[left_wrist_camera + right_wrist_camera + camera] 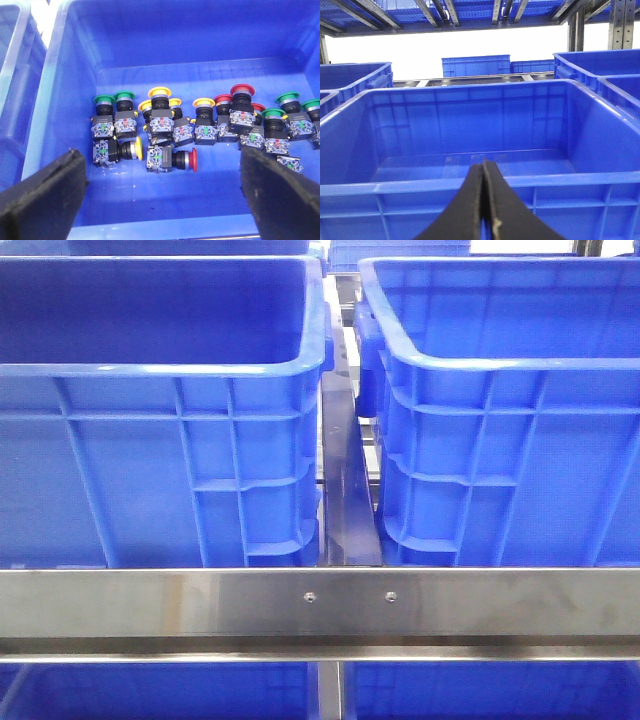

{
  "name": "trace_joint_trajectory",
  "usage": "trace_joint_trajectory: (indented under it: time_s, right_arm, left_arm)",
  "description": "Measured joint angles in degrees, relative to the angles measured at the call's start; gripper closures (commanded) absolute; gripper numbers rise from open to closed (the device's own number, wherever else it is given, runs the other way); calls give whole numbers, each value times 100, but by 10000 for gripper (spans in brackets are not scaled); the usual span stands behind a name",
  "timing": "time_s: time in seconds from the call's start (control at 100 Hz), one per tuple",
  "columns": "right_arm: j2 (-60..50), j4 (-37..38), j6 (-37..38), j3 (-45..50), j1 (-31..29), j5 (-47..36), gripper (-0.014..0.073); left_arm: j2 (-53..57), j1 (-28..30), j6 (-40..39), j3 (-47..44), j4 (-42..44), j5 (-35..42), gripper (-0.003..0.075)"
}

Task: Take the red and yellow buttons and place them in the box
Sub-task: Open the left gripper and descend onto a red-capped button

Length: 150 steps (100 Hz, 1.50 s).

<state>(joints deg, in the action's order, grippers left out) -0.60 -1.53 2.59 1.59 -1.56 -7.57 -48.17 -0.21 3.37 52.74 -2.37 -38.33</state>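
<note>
In the left wrist view I look down into a blue crate [55,100] that holds several push-button switches with green, yellow and red caps. A red button [192,159] and a yellow button [138,148] lie on their sides at the near edge of the group. My left gripper [160,155] hangs above them, open and empty, with its fingers [45,195] wide apart. My right gripper [484,167] is shut on nothing and points at an empty blue box [470,184]. No gripper shows in the front view.
Two big blue crates stand side by side on the shelf, one on the left [150,370] and one on the right [500,365], behind a steel rail [320,600]. More crates [475,65] and steel racking [620,20] stand farther back.
</note>
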Motion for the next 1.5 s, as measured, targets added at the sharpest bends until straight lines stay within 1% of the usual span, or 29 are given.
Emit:
trace_joint_trajectory:
  time_s: [0.08,0.19,0.34,0.46,0.73,0.94,1.09,1.5]
  right_arm:
    - [0,0,0,0,0,0,662]
    - [0,0,0,0,0,0,662]
    - [0,0,0,0,0,0,662]
    - [0,0,0,0,0,0,662]
    - [0,0,0,0,0,0,662]
    - [0,0,0,0,0,0,662]
    - [0,0,0,0,0,0,662]
    - [0,0,0,0,0,0,662]
  left_arm:
    - [-226,-91,119,119,-39,-44,121]
    - [-663,-402,172,325,-66,-65,121]
    - [-1512,-950,217,686,-78,-65,121]
    - [-2283,-1193,232,1119,-101,-65,121]
    - [-4012,-1223,308,2321,-101,-318,121]
    - [-4909,-1233,357,2922,-101,-443,121]
    - [-5260,-1282,360,3114,-103,-516,121]
    - [-5692,-1345,462,3159,-213,-414,121]
